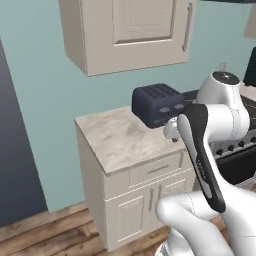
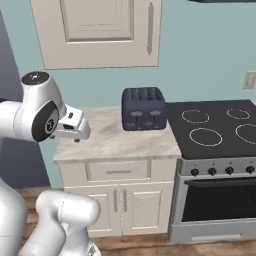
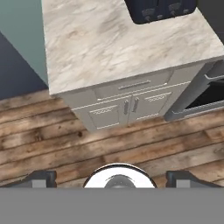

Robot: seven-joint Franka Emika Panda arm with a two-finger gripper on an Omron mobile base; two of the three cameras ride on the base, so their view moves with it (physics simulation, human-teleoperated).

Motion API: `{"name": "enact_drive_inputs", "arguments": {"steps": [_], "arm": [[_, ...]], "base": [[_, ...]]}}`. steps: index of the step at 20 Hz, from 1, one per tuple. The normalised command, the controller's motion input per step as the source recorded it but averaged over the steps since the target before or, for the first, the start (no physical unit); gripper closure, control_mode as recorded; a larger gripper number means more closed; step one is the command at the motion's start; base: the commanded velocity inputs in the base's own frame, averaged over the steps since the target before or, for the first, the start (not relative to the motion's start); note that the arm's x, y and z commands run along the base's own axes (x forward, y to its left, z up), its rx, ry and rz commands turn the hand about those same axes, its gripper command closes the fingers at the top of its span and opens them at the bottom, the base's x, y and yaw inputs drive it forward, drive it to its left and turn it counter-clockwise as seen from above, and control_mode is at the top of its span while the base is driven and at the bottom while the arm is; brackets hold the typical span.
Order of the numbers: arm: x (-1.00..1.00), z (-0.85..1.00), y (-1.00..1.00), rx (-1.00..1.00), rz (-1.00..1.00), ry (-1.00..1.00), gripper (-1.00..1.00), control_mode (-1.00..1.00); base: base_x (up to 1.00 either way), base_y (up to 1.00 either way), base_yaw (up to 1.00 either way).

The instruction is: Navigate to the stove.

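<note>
The stove point(image 2: 215, 130) (black glass top w/ white burner rings) sits right of the marble counter point(image 2: 105, 142), a navy toaster point(image 2: 144, 108) just beside its left edge. The gripper point(image 3: 111, 177) hangs above the wood floor point(image 3: 65, 144) in front of the counter, fingertips wide apart, empty. Risk, as I judge it: base is facing the cabinet, not the stove, so driving fwd w/o shifting right could bump the cabinet doors.
</note>
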Motion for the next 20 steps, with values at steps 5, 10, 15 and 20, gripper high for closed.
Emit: {"name": "enact_drive_inputs", "arguments": {"steps": [5,10,15,20], "arm": [[0.00,0.00,0.00,0.00,0.00,0.00,-1.00,1.00],[0.00,0.00,0.00,0.00,0.00,0.00,-1.00,1.00],[0.00,0.00,0.00,0.00,0.00,0.00,-1.00,1.00],[0.00,0.00,0.00,0.00,0.00,0.00,-1.00,1.00]], "base": [[0.08,-1.00,0.23],[0.12,-1.00,0.21],[0.21,-1.00,0.22],[0.76,-1.00,0.23]]}}
